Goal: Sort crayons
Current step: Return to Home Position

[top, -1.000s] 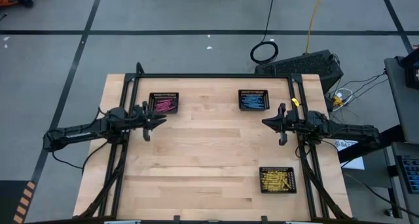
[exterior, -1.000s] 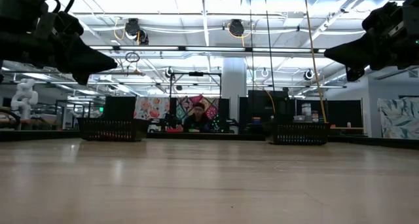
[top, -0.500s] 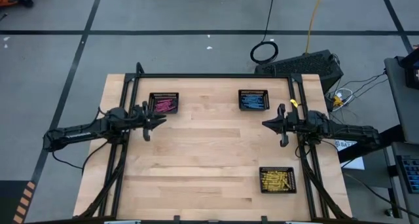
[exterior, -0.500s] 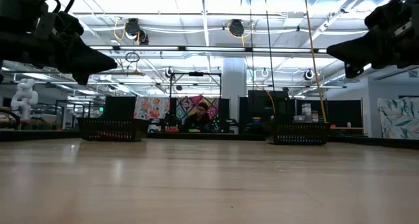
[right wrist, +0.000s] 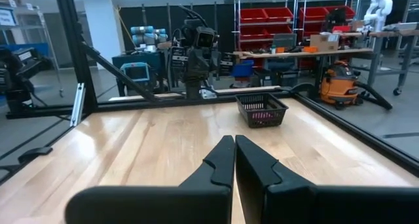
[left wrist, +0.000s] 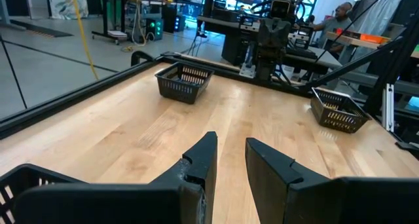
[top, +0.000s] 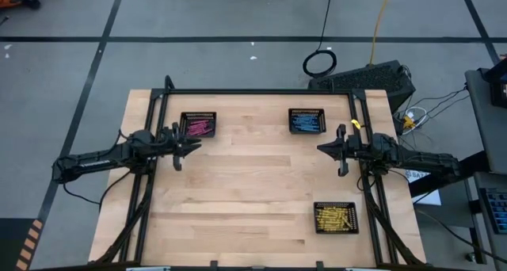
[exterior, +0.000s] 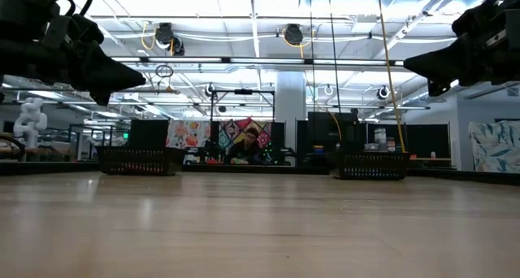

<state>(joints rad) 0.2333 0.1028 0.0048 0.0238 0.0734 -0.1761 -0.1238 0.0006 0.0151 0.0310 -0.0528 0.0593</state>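
Nothing on the tabletop [top: 253,192] has shifted in the last second; both end effectors are still too. The right end effector [top: 321,150] hangs above the tabletop's right side, fingers closed together, empty. Left end effector [top: 196,143] hangs above the left side near the far-left basket [top: 198,114], fingers slightly parted, empty. Pink crayons [top: 199,127] lie in that basket: thin sticks, long axes mostly along its length. Blue crayons [top: 306,124] lie likewise in the far-right basket [top: 306,110]. Yellow crayons [top: 336,218] lie in the near-right basket [top: 336,204], jumbled, axes at mixed angles.
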